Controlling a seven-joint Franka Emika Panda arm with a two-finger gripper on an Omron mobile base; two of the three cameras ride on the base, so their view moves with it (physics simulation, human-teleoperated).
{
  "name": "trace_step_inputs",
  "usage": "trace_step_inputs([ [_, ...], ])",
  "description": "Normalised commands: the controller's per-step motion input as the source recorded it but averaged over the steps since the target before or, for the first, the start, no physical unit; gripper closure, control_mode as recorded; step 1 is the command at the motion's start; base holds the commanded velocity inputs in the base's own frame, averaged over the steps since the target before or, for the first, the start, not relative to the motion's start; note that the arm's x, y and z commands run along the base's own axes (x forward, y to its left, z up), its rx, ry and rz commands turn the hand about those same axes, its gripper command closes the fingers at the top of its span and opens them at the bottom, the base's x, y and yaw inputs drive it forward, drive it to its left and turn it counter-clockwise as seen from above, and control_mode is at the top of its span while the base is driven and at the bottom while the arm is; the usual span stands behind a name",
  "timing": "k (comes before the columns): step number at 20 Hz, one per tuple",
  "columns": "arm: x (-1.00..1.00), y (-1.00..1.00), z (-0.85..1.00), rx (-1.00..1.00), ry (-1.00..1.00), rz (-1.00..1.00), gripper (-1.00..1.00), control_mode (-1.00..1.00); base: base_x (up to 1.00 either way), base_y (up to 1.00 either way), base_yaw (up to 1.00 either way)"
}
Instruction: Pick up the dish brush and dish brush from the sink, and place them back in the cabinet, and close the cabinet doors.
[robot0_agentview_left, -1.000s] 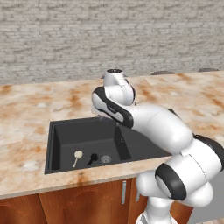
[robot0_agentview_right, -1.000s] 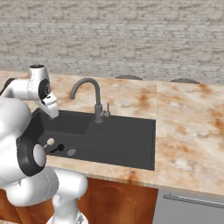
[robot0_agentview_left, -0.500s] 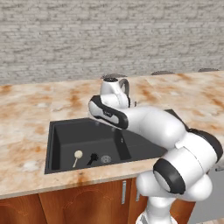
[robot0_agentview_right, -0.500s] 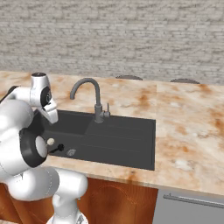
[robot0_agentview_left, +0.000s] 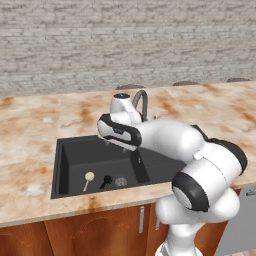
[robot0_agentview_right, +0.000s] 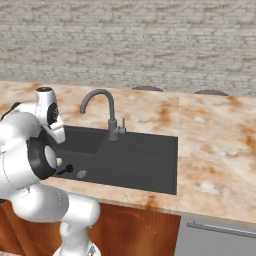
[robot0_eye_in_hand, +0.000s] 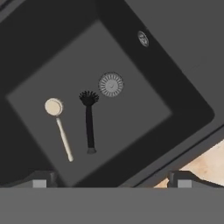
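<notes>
Hovering over sink (robot0_eye_in_hand: 192, 113) | gripper (robot0_eye_in_hand: 109, 179) wide open, empty | black brush (robot0_eye_in_hand: 89, 122), cream brush (robot0_eye_in_hand: 59, 127) side by side | no readable writing

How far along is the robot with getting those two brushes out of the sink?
Nothing looks done yet: the black brush and the cream-headed brush both lie on the sink floor near the drain. In hand: the gripper hovers open above them, holding nothing. Left: picking up both, storing them, closing the doors.
</notes>
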Motion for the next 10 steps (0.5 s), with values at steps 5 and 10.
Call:
trace_step_inputs([
  [5, 0.22, 0.05, -0.14, 0.00, 0.00, 0.00, -1.00, -1.00, 0.00, 0.00, 0.00],
  [10, 0.19, 0.10, -0.19, 0.00, 0.00, 0.00, -1.00, -1.00, 0.00, 0.00, 0.00],
])
